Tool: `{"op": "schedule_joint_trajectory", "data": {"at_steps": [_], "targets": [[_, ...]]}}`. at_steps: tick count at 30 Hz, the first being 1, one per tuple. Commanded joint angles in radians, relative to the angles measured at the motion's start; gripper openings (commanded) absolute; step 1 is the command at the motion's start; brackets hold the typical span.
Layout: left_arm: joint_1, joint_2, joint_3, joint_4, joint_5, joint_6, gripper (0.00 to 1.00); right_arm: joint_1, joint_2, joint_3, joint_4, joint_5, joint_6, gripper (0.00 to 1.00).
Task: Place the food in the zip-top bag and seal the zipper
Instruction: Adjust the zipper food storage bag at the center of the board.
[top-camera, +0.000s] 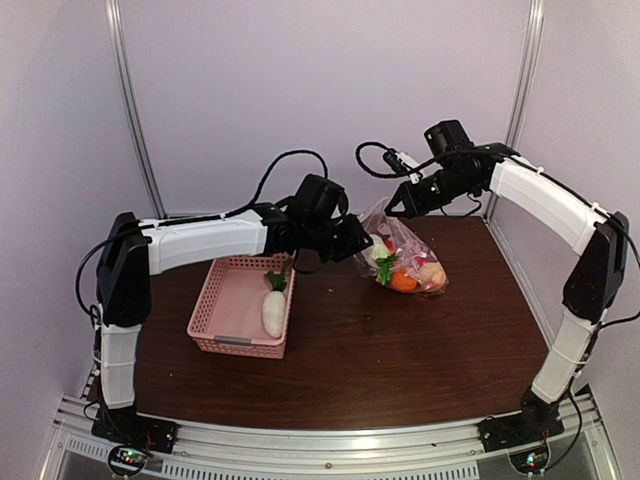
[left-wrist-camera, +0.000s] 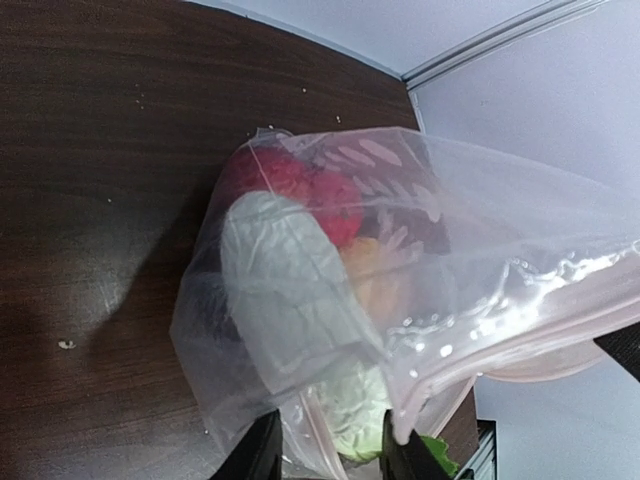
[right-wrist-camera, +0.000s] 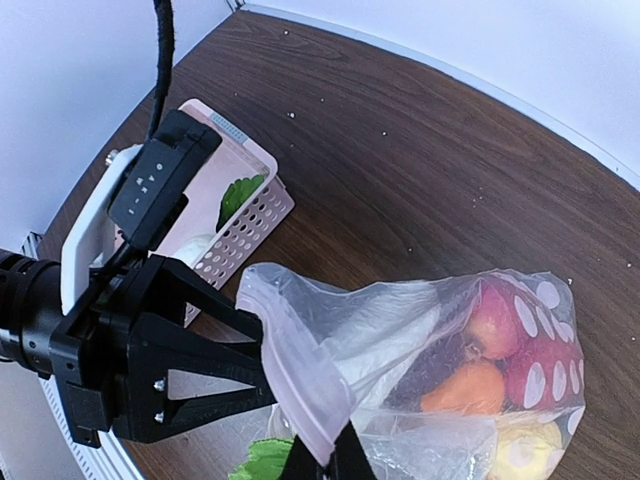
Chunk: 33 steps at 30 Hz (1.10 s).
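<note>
Pink basket sits at 8 o'clock on the brown bench, with one white radish lying inside. Farther back, about 1 o'clock, the clear dotted bag holds red, orange and yellow food. Left gripper is at the bag's 9 o'clock, fingers apart with the mouth rim between them. Right gripper is at its 12 o'clock, pinched together on the rim, holding it up.

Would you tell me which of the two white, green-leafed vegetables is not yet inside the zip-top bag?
The white radish lying in the pink basket; the other white vegetable already sits inside the zip-top bag.
</note>
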Motion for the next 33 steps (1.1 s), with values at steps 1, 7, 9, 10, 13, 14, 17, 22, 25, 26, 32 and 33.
{"op": "schedule_joint_trajectory", "data": {"at_steps": [1,7,9,10,13,14,17,22,25,26,32,33], "targets": [[-0.007,-0.057,-0.015,0.010,-0.015,-0.006,0.36,0.007,-0.063,0.023,0.042,0.065,0.050,0.00],[-0.010,-0.035,-0.002,0.003,-0.060,0.007,0.41,0.002,-0.124,-0.002,0.206,0.056,0.158,0.00],[-0.007,-0.027,-0.006,0.010,-0.077,0.011,0.41,0.002,-0.112,0.006,0.207,0.016,0.181,0.00],[-0.002,-0.024,-0.010,0.016,-0.077,0.012,0.41,0.004,-0.109,0.003,0.207,0.005,0.187,0.00],[0.008,-0.023,-0.030,0.051,-0.073,0.025,0.35,0.003,-0.112,-0.019,0.211,0.000,0.188,0.00],[0.010,-0.027,-0.041,0.070,-0.067,0.033,0.32,0.004,-0.115,-0.025,0.210,0.003,0.186,0.00],[0.010,-0.049,-0.073,0.112,-0.071,0.049,0.21,0.004,-0.132,-0.052,0.216,0.020,0.176,0.00],[0.010,-0.115,-0.111,0.157,-0.096,0.101,0.10,0.004,-0.156,-0.094,0.218,0.057,0.149,0.00],[0.010,-0.147,-0.115,0.149,-0.137,0.141,0.00,0.004,-0.162,-0.125,0.228,0.056,0.145,0.00],[0.011,-0.152,-0.110,0.141,-0.147,0.151,0.00,0.003,-0.163,-0.132,0.231,0.055,0.146,0.00],[0.012,-0.157,-0.044,0.082,-0.107,0.220,0.00,0.003,-0.157,-0.143,0.224,0.044,0.141,0.00],[0.012,-0.158,-0.032,0.077,-0.090,0.230,0.00,0.002,-0.157,-0.145,0.220,0.039,0.138,0.00]]}}
